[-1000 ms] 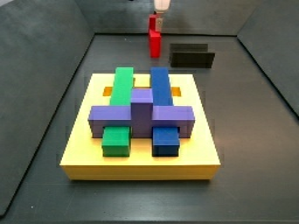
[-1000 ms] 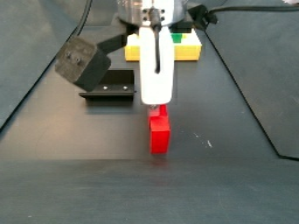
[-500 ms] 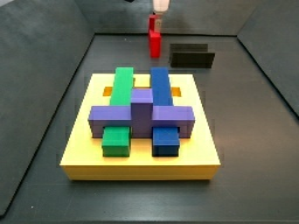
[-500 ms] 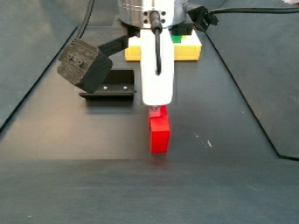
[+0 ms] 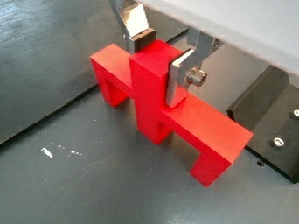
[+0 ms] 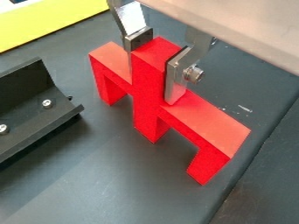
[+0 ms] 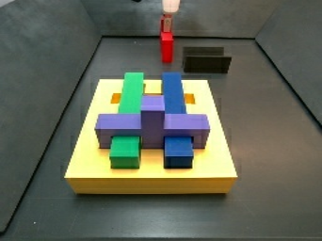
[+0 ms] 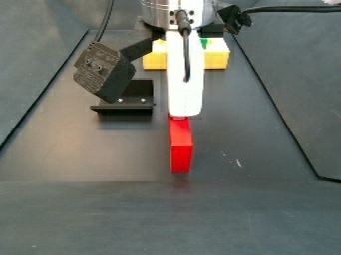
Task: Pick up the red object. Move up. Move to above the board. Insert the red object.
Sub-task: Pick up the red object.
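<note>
The pincer (image 5: 159, 54) straddles the centre post of the red object (image 5: 163, 109), which stands on the counter (image 5: 70, 175) beside the fixture (image 6: 30, 109), well apart from the board (image 7: 151, 165). The pads appear clamped on the post; contact is not fully resolvable. Risk: an off-centre grip may tilt the piece during lifting. The legs' footing is visible.

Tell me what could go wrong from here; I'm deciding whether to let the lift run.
1. The gripper has its fingers only on the red object's narrow centre post, so it might tilt.
2. The board is crowded with blocks, so insertion could jam.
</note>
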Robot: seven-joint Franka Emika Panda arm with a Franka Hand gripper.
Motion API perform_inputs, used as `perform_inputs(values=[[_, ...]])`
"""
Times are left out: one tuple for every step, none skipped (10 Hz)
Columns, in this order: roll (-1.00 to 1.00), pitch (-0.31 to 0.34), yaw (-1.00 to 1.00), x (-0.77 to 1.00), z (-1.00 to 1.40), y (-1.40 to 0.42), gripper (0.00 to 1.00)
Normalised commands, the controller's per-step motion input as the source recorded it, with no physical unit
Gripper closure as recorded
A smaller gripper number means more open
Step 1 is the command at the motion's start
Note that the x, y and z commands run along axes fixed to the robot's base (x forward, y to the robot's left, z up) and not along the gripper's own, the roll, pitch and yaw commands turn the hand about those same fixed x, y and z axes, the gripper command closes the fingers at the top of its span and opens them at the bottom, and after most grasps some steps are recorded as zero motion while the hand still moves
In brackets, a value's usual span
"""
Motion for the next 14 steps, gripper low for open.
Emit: perform_inputs(values=[[0.00,0.000,0.00,0.00,0.00,0.00,1.00],[0.00,0.000,0.00,0.00,0.00,0.00,1.00],[0.00,0.000,0.00,0.00,0.00,0.00,1.00],[0.00,0.000,0.00,0.00,0.00,0.00,1.00],[0.00,0.000,0.00,0.00,0.00,0.00,1.00],[0.00,0.000,0.00,0.00,0.00,0.00,1.00],[0.00,0.000,0.00,0.00,0.00,0.00,1.00],[0.00,0.000,0.00,0.00,0.00,0.00,1.00],[0.00,0.000,0.00,0.00,0.00,0.00,1.00],[0.00,0.000,0.00,0.00,0.00,0.00,1.00],[0.00,0.000,0.00,0.00,0.00,0.00,1.00],[0.00,0.000,0.00,0.00,0.00,0.00,1.00],[0.00,0.000,0.00,0.00,0.00,0.00,1.00],[0.00,0.000,0.00,0.00,0.00,0.00,1.00]])
